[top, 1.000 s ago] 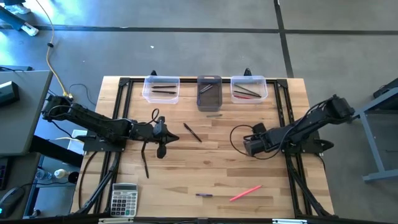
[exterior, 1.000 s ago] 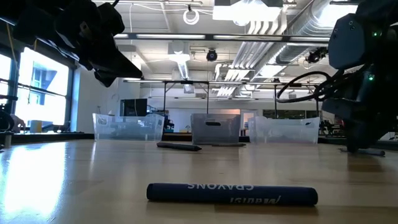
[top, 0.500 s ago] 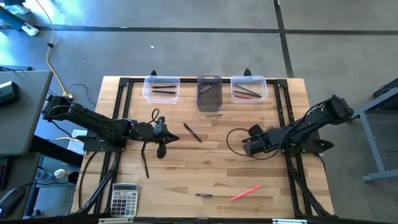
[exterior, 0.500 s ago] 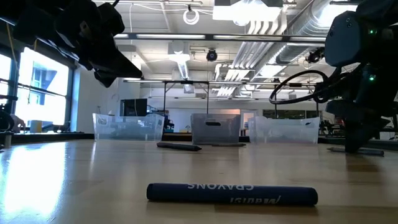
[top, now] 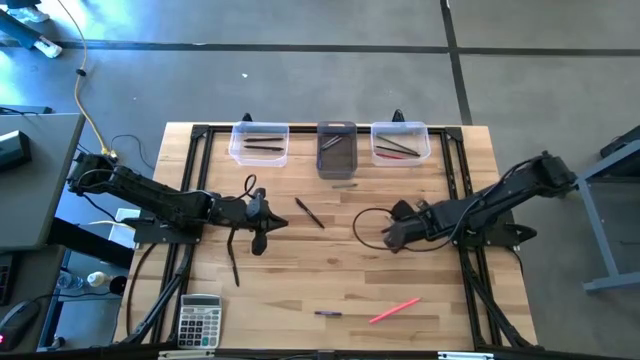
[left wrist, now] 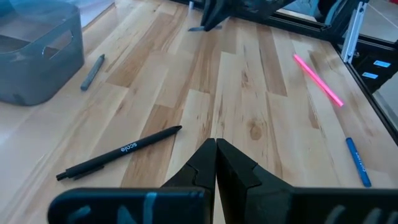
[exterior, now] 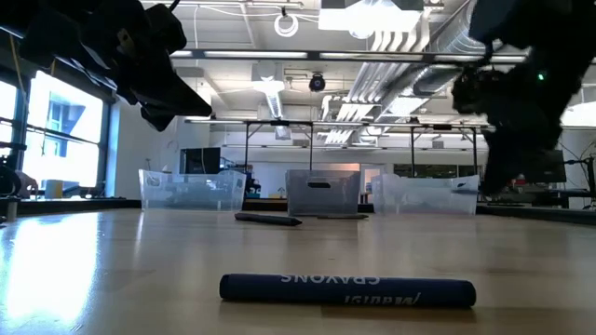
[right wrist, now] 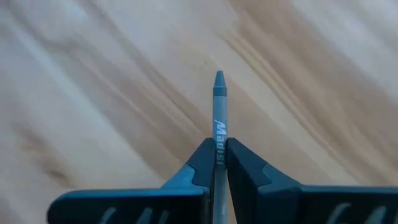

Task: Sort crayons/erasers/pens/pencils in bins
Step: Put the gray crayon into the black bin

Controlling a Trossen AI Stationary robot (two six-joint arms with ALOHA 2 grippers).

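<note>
My right gripper (top: 386,237) hangs over the table's middle right, shut on a grey crayon (right wrist: 219,102). My left gripper (top: 262,222) waits shut over the middle left, holding nothing. A black pen (top: 309,212) lies between them. Another grey crayon (top: 344,184) lies in front of the dark bin (top: 337,150). Clear bins (top: 259,143) (top: 400,142) stand on either side of it, each holding sticks. Near the front edge lie a blue crayon (exterior: 346,290) and a pink stick (top: 394,310). My right gripper pinches the grey crayon's labelled body (right wrist: 219,149) between its two fingers. The crayon runs along the fingers, and its pointed end (right wrist: 219,77) sticks out past the fingertips. The fingers slant steeply down from the table's right. The crayon is lifted clear of the wood.
A grey calculator (top: 199,320) sits at the front left corner. A dark thin stick (top: 235,268) lies in front of my left gripper. A black cable (top: 362,225) loops beside my right gripper. Bare wood lies across the table's middle and front.
My right gripper has risen, gone a little toward the table's left edge and rolled about its own axis. The grey crayon that lay on the wood beneath it has come up with it, clear of the table.
</note>
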